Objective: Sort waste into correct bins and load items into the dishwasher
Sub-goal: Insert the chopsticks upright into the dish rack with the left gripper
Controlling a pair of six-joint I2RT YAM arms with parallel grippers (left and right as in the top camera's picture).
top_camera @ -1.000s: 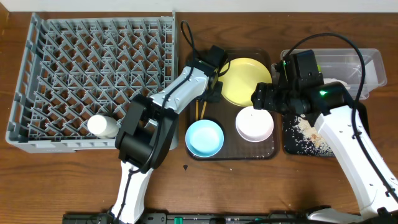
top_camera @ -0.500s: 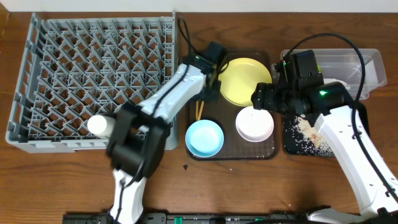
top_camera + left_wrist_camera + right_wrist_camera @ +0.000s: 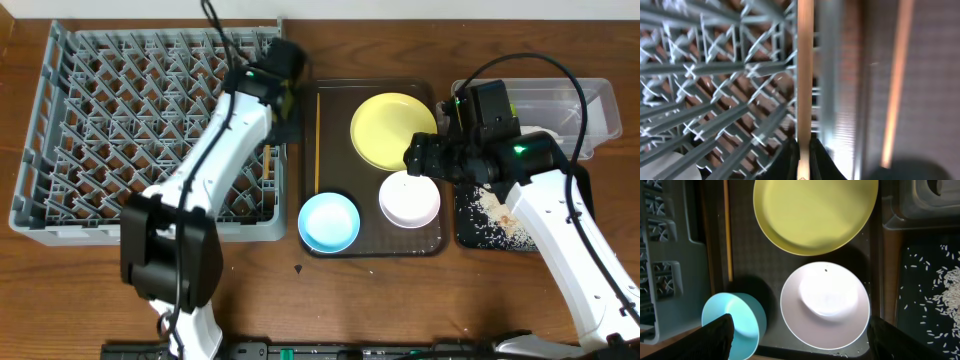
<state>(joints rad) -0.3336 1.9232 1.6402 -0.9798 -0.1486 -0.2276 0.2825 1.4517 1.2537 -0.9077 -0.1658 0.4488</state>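
My left gripper (image 3: 283, 105) is shut on one wooden chopstick (image 3: 804, 75) and holds it over the right edge of the grey dish rack (image 3: 150, 120). The stick also shows in the overhead view (image 3: 267, 165). The second chopstick (image 3: 317, 140) lies on the brown tray's left side. The yellow plate (image 3: 393, 130), white bowl (image 3: 409, 198) and light-blue bowl (image 3: 329, 221) sit on that tray. My right gripper (image 3: 802, 340) is open and empty above the white bowl (image 3: 825, 305). Rice grains (image 3: 492, 212) lie in the black tray (image 3: 470, 238). The wrapper and tissue are not seen.
The dark brown serving tray (image 3: 436, 245) lies between the rack and the bins. The clear tub (image 3: 590, 100) stands at the back right, partly hidden by my right arm. A small dark speck (image 3: 299, 268) lies on the wooden table in front of the tray.
My left arm has swung left from the brown tray to the rack's right edge, carrying one chopstick. The other chopstick now lies uncovered on the tray. The right arm has not moved.
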